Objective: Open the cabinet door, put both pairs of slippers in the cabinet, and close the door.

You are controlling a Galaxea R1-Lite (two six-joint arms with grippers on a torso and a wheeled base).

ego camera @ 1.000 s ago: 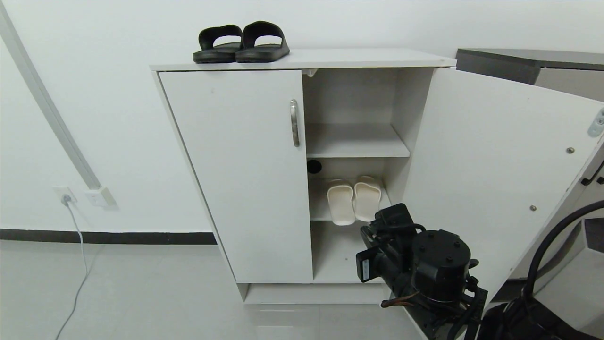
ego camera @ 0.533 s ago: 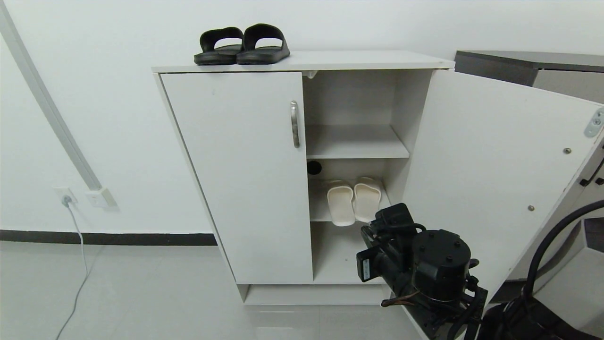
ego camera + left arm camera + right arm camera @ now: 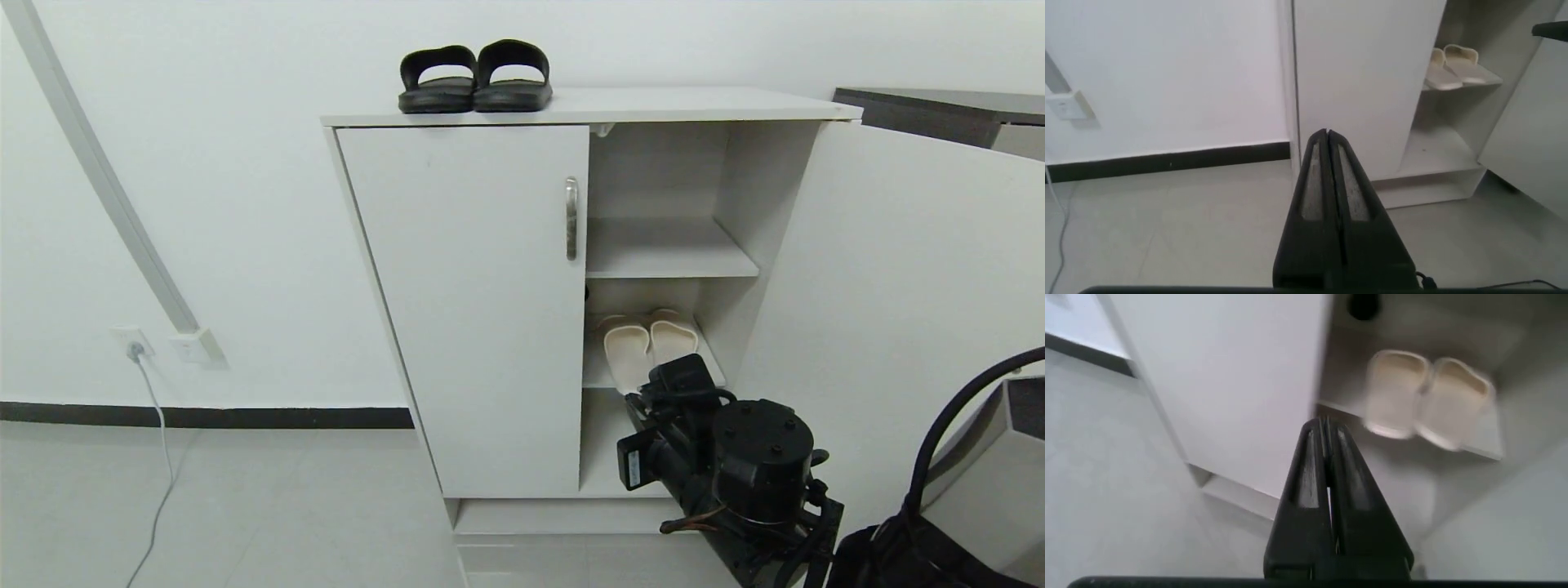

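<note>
The white cabinet (image 3: 457, 286) has its left door shut, with a metal handle (image 3: 571, 219), and its right door (image 3: 914, 327) swung wide open. A black pair of slippers (image 3: 476, 77) stands on the cabinet top, toward its left. A cream pair of slippers (image 3: 645, 343) lies on the middle shelf, seen also from the right wrist (image 3: 1427, 396) and the left wrist (image 3: 1458, 65). My right gripper (image 3: 1328, 429) is shut and empty, in front of the open compartment by the shut door's edge. My left gripper (image 3: 1328, 139) is shut and empty, low over the floor before the cabinet's left side.
The upper shelf (image 3: 661, 253) and the bottom shelf (image 3: 1437, 155) are bare. A wall socket with a hanging cable (image 3: 135, 347) is at the left. Grey furniture (image 3: 939, 106) stands behind the open door. Pale floor (image 3: 245, 506) spreads in front.
The background in the head picture has slid to the right, so the camera has moved. The slippers and the doors keep their places relative to each other, but the right arm has moved relative to them.
</note>
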